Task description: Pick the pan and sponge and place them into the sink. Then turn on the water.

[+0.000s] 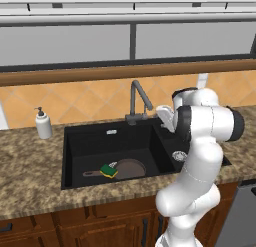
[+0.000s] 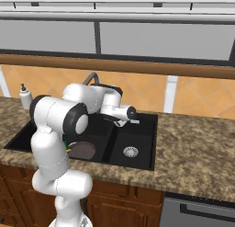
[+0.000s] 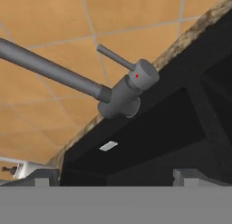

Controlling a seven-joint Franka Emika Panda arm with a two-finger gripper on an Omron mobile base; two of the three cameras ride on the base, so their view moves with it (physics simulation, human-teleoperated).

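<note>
open gripper [image 3: 115, 175] facing faucet [image 3: 122, 94], apart

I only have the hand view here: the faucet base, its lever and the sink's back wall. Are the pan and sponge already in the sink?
Observer: Yes for the pan. In the left base view the pan lies on the floor of the large basin of the sink.
Operator: And the sponge?
Observer: The sponge is in the same basin, resting on the pan's edge where the handle starts.
Operator: Is water running yet?
Observer: No. The left base view shows no stream below the spout of the faucet.
</note>
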